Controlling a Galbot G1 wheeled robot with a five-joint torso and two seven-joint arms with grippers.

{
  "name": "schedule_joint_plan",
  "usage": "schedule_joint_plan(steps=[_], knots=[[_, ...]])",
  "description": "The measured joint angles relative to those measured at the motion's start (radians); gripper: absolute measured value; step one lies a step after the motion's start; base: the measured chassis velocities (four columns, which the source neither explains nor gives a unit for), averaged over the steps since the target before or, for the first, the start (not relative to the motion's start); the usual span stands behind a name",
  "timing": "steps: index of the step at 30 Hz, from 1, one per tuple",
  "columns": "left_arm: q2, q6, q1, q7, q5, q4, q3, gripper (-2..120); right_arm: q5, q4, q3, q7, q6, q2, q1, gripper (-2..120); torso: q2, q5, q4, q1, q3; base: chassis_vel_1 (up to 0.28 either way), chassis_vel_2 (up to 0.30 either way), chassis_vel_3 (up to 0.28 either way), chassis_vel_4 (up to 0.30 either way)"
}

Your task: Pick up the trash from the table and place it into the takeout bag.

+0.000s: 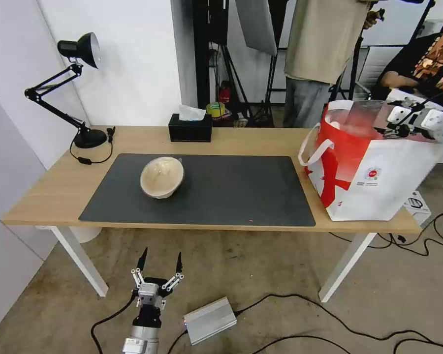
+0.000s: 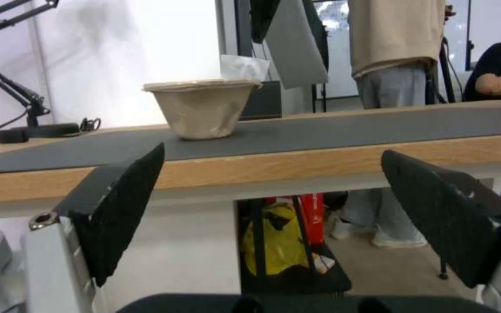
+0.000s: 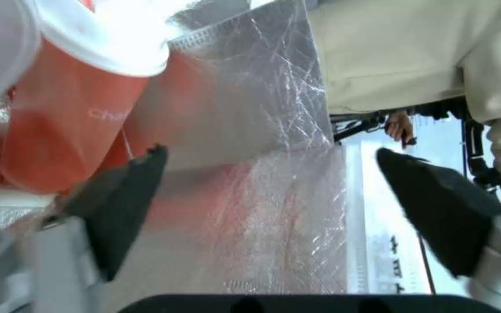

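Beige bowl (image 1: pixel 162 177) beyond left claw (image 1: pixel 160 263)

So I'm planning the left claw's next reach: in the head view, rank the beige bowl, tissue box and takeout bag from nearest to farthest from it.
The left claw hangs open below the table's front edge.
1. Beige bowl, on the mat, straight beyond the claw.
2. Tissue box, at the back edge behind the bowl.
3. Takeout bag, at the table's right end.
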Motion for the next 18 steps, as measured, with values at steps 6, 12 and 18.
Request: schedule_joint_plan(steps=[6,12,18], knots=[[0.003,0.001,-0.002,0.0,0.0,0.0,0.003,100,0.001,0.007,0.001,0.001,0.003,-0.013,0.0,100,0.0,0.0,0.0,0.0,0.0,0.0,0.0,0.0,0.0],[0.004,0.002,-0.004,0.0,0.0,0.002,0.006,100,0.008,0.018,0.005,0.005,0.004,-0.021,0.0,100,0.0,0.0001,0.0,0.0,0.0,0.0,0.0,0.0,0.0],[0.006,0.002,-0.004,0.0,0.001,0.002,0.011,100,0.036,0.064,0.015,0.007,-0.001,-0.047,-0.005,100,0.0,-0.0001,0.0,0.0,0.0,0.0,0.0,0.0,0.0]])
